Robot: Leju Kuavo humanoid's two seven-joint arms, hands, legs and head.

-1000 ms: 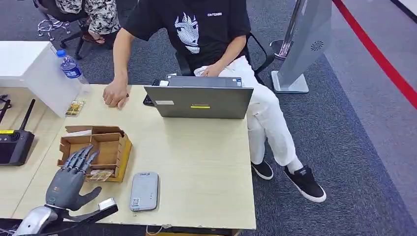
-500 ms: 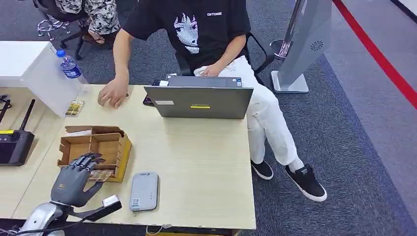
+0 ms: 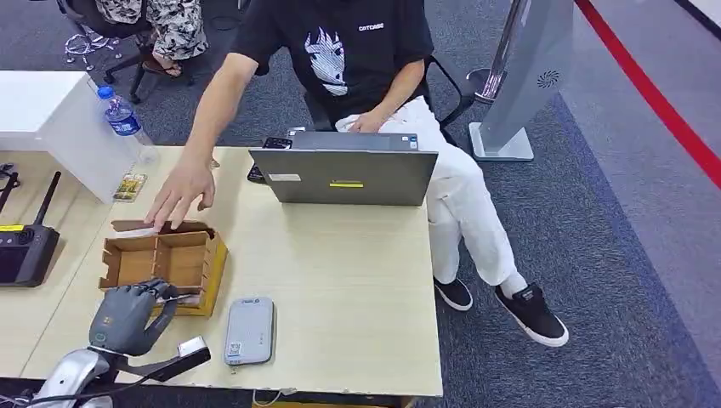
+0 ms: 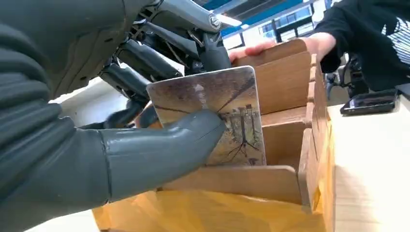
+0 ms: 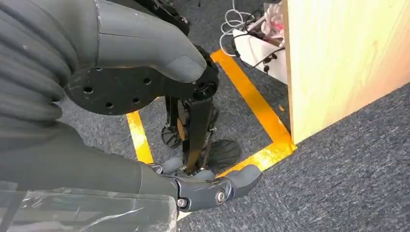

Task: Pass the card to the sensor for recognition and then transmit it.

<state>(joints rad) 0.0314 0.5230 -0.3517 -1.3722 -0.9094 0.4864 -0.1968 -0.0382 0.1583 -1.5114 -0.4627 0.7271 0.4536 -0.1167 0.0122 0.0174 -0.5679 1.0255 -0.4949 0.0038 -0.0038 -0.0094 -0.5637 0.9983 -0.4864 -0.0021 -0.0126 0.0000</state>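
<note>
My left hand [image 3: 127, 316] is at the near compartment of the cardboard box [image 3: 161, 255] on the table's front left. In the left wrist view the thumb [image 4: 159, 150] and the darker fingers pinch a picture card [image 4: 212, 111], which is tilted up over the box [image 4: 280, 87]. The grey card sensor [image 3: 249, 330] lies flat just right of the hand. My right hand [image 5: 96, 159] hangs beside the table's wooden side, above the carpet, with its fingers apart and nothing in it.
A person seated behind the laptop [image 3: 344, 174] reaches a hand [image 3: 177, 200] to the box's far edge. Another card [image 3: 129, 185], a water bottle [image 3: 123, 115] and a black remote [image 3: 25, 251] are at the left. Bare tabletop [image 3: 340, 280] lies right of the sensor.
My left hand's fingers have curled in over the near compartment and closed on the card. The person's hand has moved from the tabletop to the box's far edge.
</note>
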